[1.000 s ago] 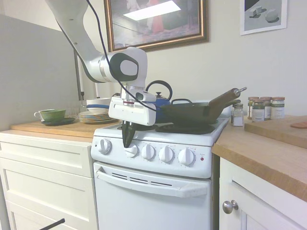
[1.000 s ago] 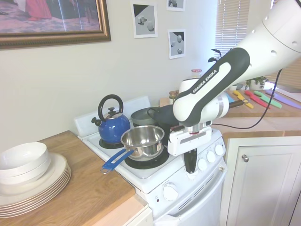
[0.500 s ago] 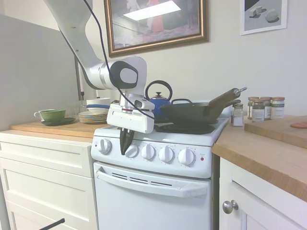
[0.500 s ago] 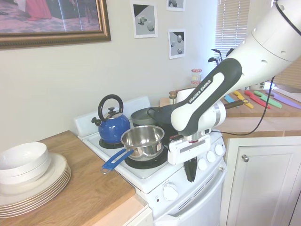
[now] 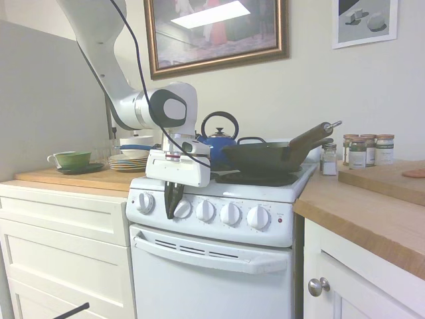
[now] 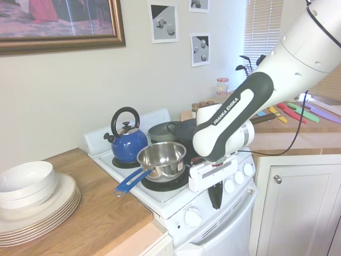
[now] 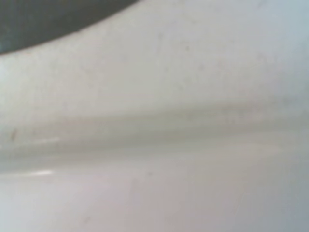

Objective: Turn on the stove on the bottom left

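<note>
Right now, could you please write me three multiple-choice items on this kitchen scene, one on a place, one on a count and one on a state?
1. Where is the gripper?
A. at the stove's front knobs
B. above the kettle
C. over the plates

2. How many round knobs does the stove have on its front?
A. three
B. five
C. seven

3. What is the state of the steel saucepan?
A. lying on its side
B. upright and empty on a burner
C. covered by a lid

Answers: 1 A, the fingers hang between the two leftmost knobs in the first exterior view. 2 B, five knobs sit in a row, one partly behind the gripper. 3 B, its bare inside shows in the second exterior view.
</note>
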